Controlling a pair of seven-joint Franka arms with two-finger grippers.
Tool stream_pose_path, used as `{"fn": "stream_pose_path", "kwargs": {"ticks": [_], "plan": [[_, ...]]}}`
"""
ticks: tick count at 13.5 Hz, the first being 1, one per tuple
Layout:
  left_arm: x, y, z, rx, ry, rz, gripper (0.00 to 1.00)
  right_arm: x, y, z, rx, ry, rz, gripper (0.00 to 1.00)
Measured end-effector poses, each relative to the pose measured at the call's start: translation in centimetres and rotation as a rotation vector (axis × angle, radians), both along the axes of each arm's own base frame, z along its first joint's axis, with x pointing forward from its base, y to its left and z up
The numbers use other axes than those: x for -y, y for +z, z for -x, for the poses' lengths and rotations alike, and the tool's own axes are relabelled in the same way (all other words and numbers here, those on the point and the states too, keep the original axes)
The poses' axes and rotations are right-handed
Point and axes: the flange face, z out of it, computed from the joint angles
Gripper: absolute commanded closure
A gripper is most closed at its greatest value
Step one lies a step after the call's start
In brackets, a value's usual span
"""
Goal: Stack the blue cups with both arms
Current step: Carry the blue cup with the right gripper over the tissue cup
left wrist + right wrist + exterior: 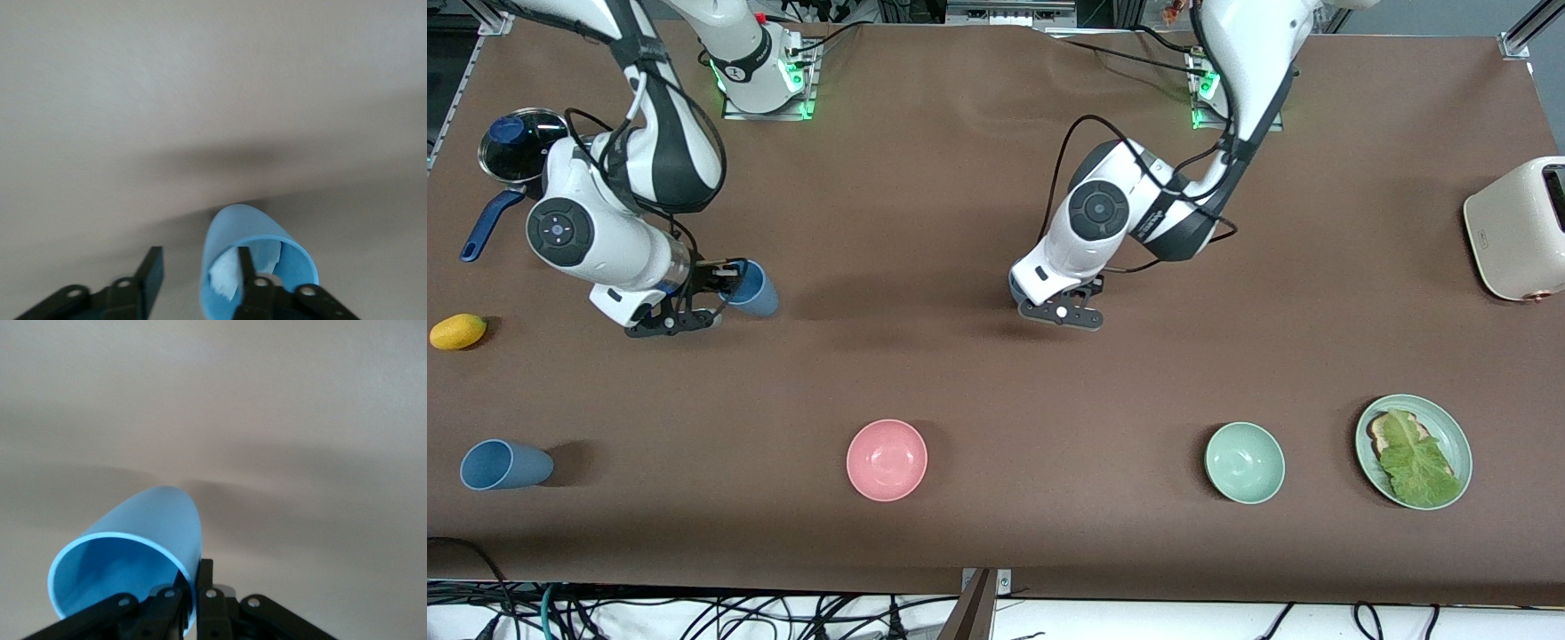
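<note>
Pinching the rim of a medium-blue tapered plastic cup [133,547], right gripper [190,597] clamped on its wall above the brown counter [960,222], left gripper [200,277] parted, one finger [245,267] inside another blue cup [250,257], third blue tumbler [505,465] lying near the counter's front edge.

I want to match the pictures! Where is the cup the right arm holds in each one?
Front view: cup in the right gripper's fingers, toward the right arm's end of the table.
Left wrist view: not in it; that is another cup.
Right wrist view: cup's rim pinched by the fingers.
Shared landmark: the brown table.
</note>
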Motion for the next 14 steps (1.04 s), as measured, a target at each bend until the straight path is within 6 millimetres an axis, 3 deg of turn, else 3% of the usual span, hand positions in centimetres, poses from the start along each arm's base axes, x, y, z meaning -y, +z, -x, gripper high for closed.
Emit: {"fn": "stream_pose_path", "kwargs": {"ticks": [3,6,8,11,14], "plan": [[-4.8,8.1,-1.8,-0.041,0.047,-0.050,0.00,-8.3,2.9,-0.1,0.019,-0.087,0.036,1.00],[-11.2,14.6,-3.7,-0.050,0.040,-0.121,0.00,-18.7,3.2,1.4,0.052,-0.180,0.055,1.00],[-16.9,17.7,-5.6,-0.040,0.049,-0.131,0.00,-24.6,3.2,2.8,0.052,-0.243,0.033,1.00],[-26.6,21.0,-7.6,-0.012,0.109,-0.115,0.00,-30.8,3.3,4.0,0.043,-0.341,-0.004,1.00],[-32.3,24.5,-7.8,0.064,0.097,-0.099,0.00,-36.3,3.2,4.4,0.046,-0.427,-0.035,1.00]]}}
